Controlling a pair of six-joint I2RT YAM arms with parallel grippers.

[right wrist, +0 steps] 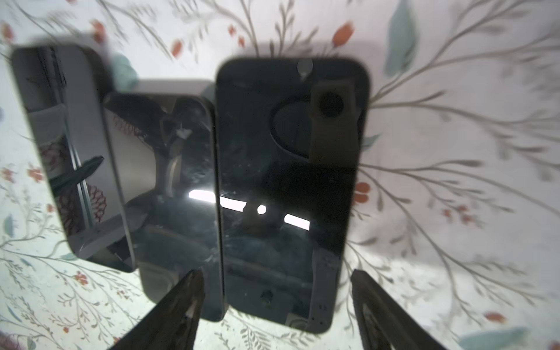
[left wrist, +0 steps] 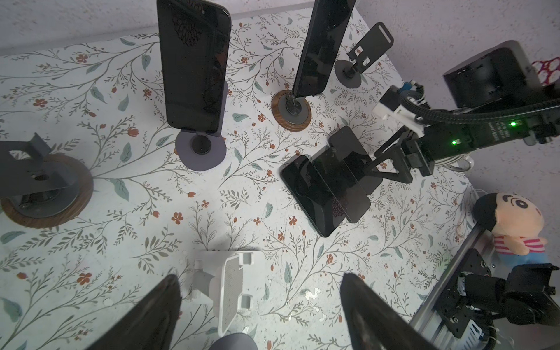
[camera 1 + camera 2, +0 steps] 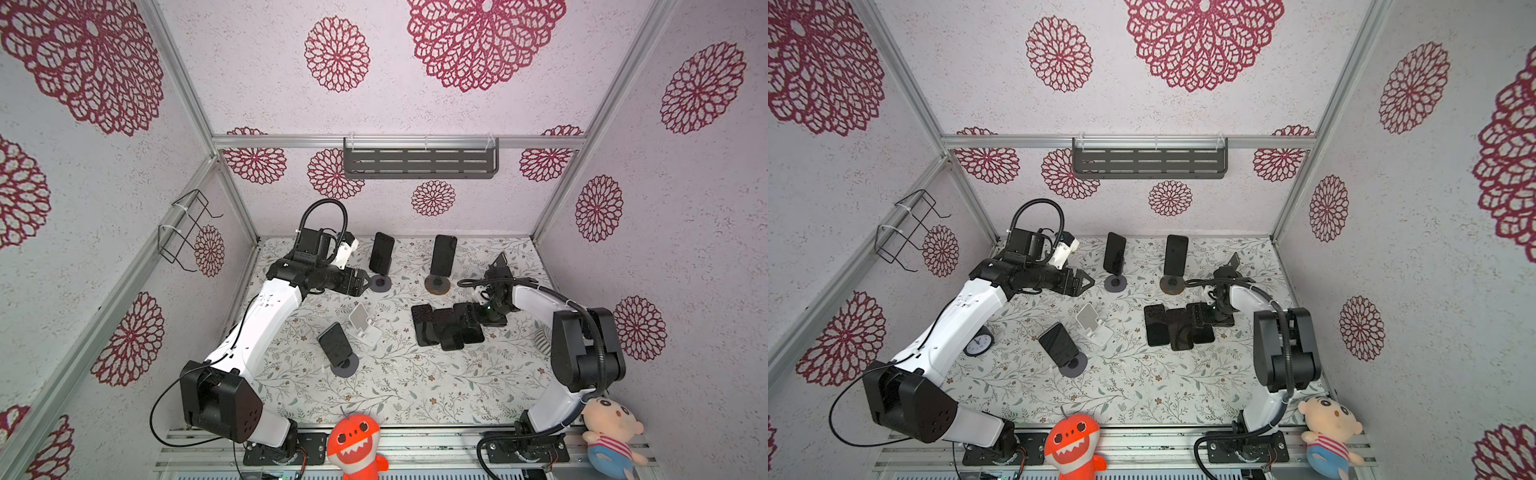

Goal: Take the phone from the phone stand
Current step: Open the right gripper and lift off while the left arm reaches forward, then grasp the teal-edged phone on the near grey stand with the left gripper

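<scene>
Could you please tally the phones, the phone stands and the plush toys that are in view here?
Phones: 6
Phone stands: 6
Plush toys: 2
Total: 14

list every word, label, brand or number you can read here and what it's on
No text here reads clearly.
clock: numerals on the face, too small to read.
right arm: pale printing beside the green lights, too blurred to read.
left arm: small white mark near the elbow, too small to read.
flat phones: dark screens, no text.
</scene>
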